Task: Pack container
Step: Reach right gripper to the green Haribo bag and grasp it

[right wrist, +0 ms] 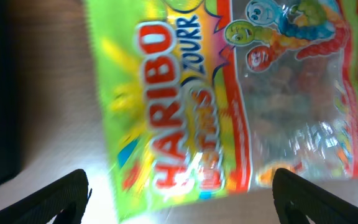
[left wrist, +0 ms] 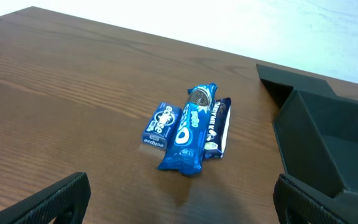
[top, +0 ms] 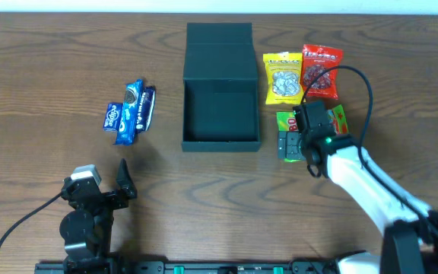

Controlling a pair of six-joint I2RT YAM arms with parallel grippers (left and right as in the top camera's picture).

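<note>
The dark teal-green container (top: 220, 85) stands open at the table's middle back, its flap lid folded away behind it, its inside empty; its edge shows in the left wrist view (left wrist: 328, 143). My right gripper (top: 301, 135) is open, low over a green Haribo bag (top: 339, 119), which fills the right wrist view (right wrist: 222, 93) between the fingertips (right wrist: 180, 196). My left gripper (top: 120, 181) is open and empty near the front left; its fingertips (left wrist: 180, 199) point toward three blue snack packets (left wrist: 188, 127).
A yellow snack bag (top: 281, 76) and a red snack bag (top: 321, 70) lie right of the container. The blue packets (top: 130, 111) lie left of it. A black cable runs over the right arm.
</note>
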